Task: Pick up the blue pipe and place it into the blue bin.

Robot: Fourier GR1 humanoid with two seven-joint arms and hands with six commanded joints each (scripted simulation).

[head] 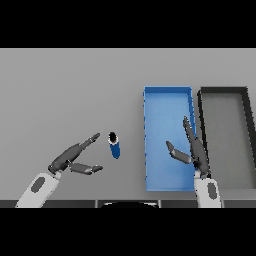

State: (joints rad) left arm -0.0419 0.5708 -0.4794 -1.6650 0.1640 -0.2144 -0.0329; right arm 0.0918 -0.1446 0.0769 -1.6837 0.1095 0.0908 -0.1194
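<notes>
On the grey table: one blue pipe, one blue bin, one black bin, both hands' fingers spread.

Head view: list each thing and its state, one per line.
blue pipe: on the table, not held.
blue bin: empty.
dark bin: empty, right of the blue bin.
left hand: open, beside the pipe.
right hand: open, over the blue bin.

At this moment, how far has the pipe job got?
Nothing is done yet: the blue pipe stands on the table, outside the blue bin. In hand: the left hand is open beside the pipe, not touching. The right hand hangs open over the bin. Left: grasp, carry, drop in.
</notes>
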